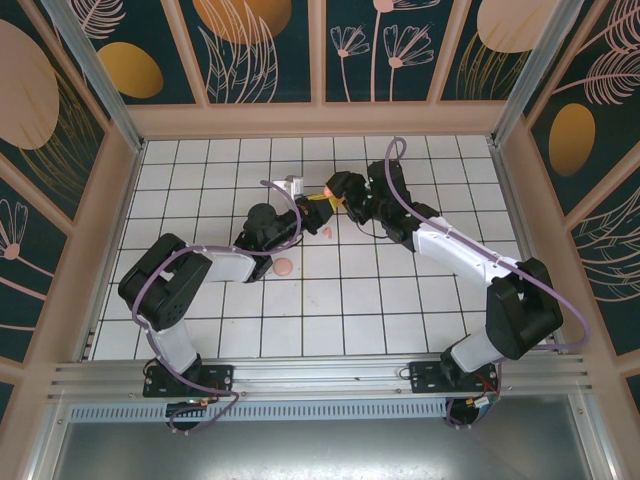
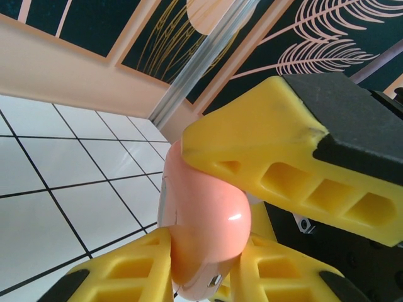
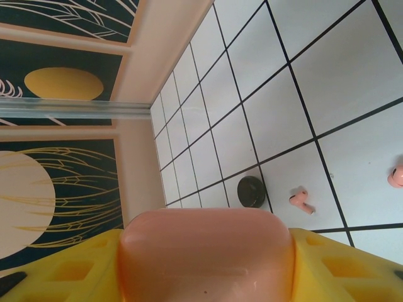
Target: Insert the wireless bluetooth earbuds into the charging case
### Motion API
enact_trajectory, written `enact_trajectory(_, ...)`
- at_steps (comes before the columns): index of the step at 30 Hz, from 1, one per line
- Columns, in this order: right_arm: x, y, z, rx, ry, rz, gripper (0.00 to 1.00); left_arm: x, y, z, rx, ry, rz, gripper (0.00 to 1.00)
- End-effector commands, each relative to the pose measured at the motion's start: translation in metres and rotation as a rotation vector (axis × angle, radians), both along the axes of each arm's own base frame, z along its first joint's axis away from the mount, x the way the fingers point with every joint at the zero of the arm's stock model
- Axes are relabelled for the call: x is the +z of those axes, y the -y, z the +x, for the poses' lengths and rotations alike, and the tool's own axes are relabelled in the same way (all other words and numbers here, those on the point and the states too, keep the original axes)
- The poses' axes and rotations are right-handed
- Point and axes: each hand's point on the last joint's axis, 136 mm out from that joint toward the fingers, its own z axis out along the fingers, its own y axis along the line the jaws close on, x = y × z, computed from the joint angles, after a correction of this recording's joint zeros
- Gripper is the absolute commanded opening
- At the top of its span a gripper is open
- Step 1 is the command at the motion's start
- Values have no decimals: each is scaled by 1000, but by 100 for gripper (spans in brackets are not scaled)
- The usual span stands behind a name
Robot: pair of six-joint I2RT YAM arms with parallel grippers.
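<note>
A coral-pink charging case (image 1: 327, 190) hangs above the table's middle rear, held between both grippers. My left gripper (image 2: 201, 255) is shut on the charging case (image 2: 204, 214), one yellow finger (image 2: 129, 270) pressing each side of its lower end. From the other side my right gripper (image 3: 204, 264) is shut on the same charging case (image 3: 204, 251), and one of its fingers (image 2: 283, 157) lies across the top in the left wrist view. The case's lid looks closed. Two coral earbuds (image 3: 301, 200) (image 3: 397, 176) lie loose on the tiles below, one earbud (image 1: 330, 231) showing from above.
A round black puck-like thing (image 3: 252, 190) sits on the tiles near the earbuds. A coral disc (image 1: 284, 266) lies by the left forearm, and a small white object (image 1: 293, 185) stands just behind the left gripper (image 1: 308, 196). Walls enclose the tiled floor (image 1: 400, 320).
</note>
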Motion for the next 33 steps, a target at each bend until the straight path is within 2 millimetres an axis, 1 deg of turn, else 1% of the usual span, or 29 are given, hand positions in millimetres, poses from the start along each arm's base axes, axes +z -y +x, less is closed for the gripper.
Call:
enact_trajectory(1,18,-10,2,18,38,40,39,9,4,-7,-30,25,-35,19)
enact_trajectory(5,20,-11,1,22,41,44,40,11,5,-6,-33,30,-45,8)
enact_trajectory(7,23,-11,1,21,46,49,43,13,5,-6,-37,32,-54,1)
enact_trajectory(10,27,-6,5,-2,55,45,70,13,5,-7,-42,27,-67,0)
enact_trajectory(11,31,0,9,-17,61,43,76,13,5,-8,-42,24,-68,0)
enact_trajectory(13,40,12,14,-48,89,34,82,12,4,-9,-43,21,-66,0)
enact_trajectory(14,46,16,13,-54,103,29,83,12,4,-10,-44,22,-65,0)
enact_trajectory(15,50,29,19,-85,117,23,83,11,3,-11,-42,22,-60,0)
enact_trajectory(18,55,50,18,-110,147,-16,84,10,0,-14,-50,25,-36,0)
enact_trajectory(23,49,75,5,-89,239,-153,84,3,-3,-21,-102,28,43,0)
enact_trajectory(25,47,82,0,-62,295,-212,84,-7,-7,-21,-124,11,74,0)
enact_trajectory(26,45,84,-3,-41,324,-247,84,4,-11,-24,-139,34,71,0)
enact_trajectory(28,42,87,-8,12,383,-316,84,2,-15,-27,-170,32,89,0)
enact_trajectory(30,38,84,-15,87,444,-381,84,0,-19,-30,-203,30,107,0)
enact_trajectory(33,31,71,-31,245,541,-420,84,-2,-20,-37,-280,29,151,0)
